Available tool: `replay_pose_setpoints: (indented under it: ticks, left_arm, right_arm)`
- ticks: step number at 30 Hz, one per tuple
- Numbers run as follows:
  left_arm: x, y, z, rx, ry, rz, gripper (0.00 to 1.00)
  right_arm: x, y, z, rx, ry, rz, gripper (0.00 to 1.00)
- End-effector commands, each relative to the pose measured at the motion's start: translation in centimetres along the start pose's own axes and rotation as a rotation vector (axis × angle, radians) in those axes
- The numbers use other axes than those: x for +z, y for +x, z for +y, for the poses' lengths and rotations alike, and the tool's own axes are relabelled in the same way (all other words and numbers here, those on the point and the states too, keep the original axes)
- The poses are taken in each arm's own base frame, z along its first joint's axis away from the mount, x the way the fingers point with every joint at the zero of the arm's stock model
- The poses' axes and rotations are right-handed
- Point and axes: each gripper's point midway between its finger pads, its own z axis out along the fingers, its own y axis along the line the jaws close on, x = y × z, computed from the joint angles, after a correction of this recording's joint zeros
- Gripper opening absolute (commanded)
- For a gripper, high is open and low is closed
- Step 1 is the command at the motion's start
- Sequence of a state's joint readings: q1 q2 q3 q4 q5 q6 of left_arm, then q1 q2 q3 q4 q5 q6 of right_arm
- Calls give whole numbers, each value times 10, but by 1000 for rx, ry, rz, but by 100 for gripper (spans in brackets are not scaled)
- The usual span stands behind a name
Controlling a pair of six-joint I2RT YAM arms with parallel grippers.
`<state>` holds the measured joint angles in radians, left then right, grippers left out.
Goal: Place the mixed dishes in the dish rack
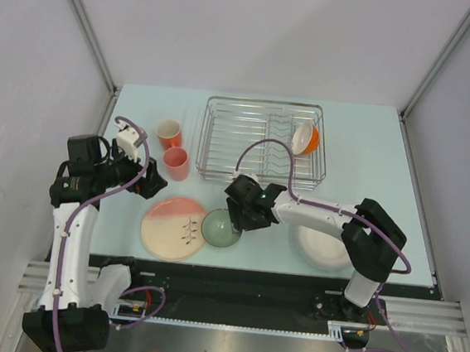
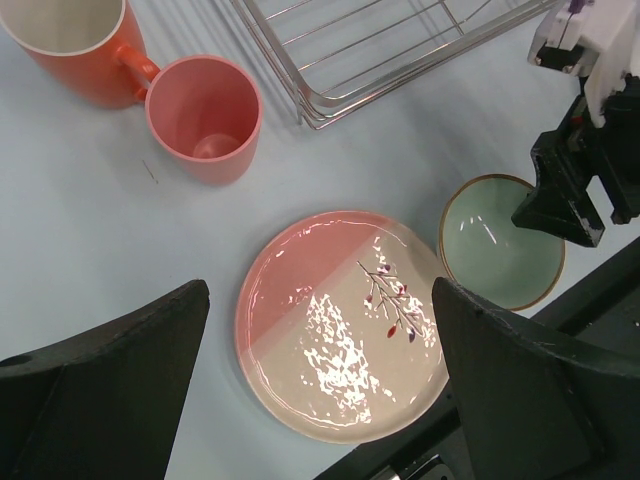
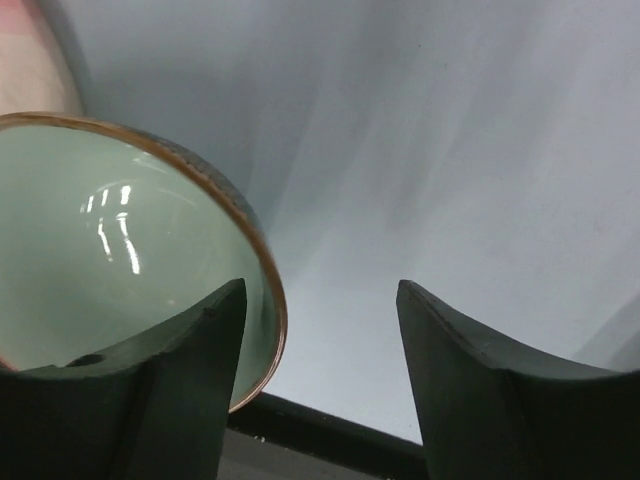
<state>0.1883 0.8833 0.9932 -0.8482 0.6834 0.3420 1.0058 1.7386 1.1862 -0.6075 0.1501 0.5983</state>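
Observation:
The silver wire dish rack (image 1: 263, 141) stands at the back and holds the small white-and-orange bowl (image 1: 305, 138) on edge. Two orange cups (image 1: 169, 133) (image 1: 176, 163) stand left of it. The cream-and-pink plate (image 1: 173, 227) lies near the front, with the pale green bowl (image 1: 221, 228) at its right edge. My right gripper (image 1: 244, 214) is open at the bowl (image 3: 120, 240), one finger over its inside and one outside its rim. My left gripper (image 1: 150, 176) is open and empty above the plate (image 2: 340, 325). The large white plate (image 1: 319, 249) lies partly under my right arm.
In the left wrist view, the rack's corner (image 2: 320, 105) is just beyond the cups (image 2: 205, 115), and the right gripper (image 2: 560, 215) hangs over the green bowl (image 2: 500, 250). The table's dark front edge (image 3: 330, 440) runs close in front of the bowl.

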Motion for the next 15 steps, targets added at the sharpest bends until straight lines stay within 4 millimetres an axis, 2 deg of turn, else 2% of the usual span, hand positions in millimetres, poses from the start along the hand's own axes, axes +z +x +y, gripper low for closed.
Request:
replay_pose_setpoints:
  ticks: [1,4,7,8,10,11,13,15]
  left_arm:
    - [-2,-6,2,33,-7,-18,100]
    - [-2,-6,3,31,-7,-15,100]
    - [-3,-7,3,33,-9,-15,100]
    - [-3,-8,3,33,-7,-16,100]
    - [-3,-8,3,36,-11,-18,100]
    - [-2,-7,3,36,-7,-16,100]
    - [-2,-7,4,38,-9,-15,100]
    - [-1,-7,3,37,-3,-15,100]
  right_arm:
    - [12,-2,13,-1,-72,-1,61]
    - [20,0,16,1,-89,8,50]
    - [24,2,18,2,-97,16,33]
    - [25,2,18,2,-96,15,22]
    - [25,2,16,3,-84,16,12]
    - [22,1,15,-1,-81,8,1]
    - [17,-4,5,-9,-35,-18,0]
    - [-2,-17,-10,-13,28,-87,0]
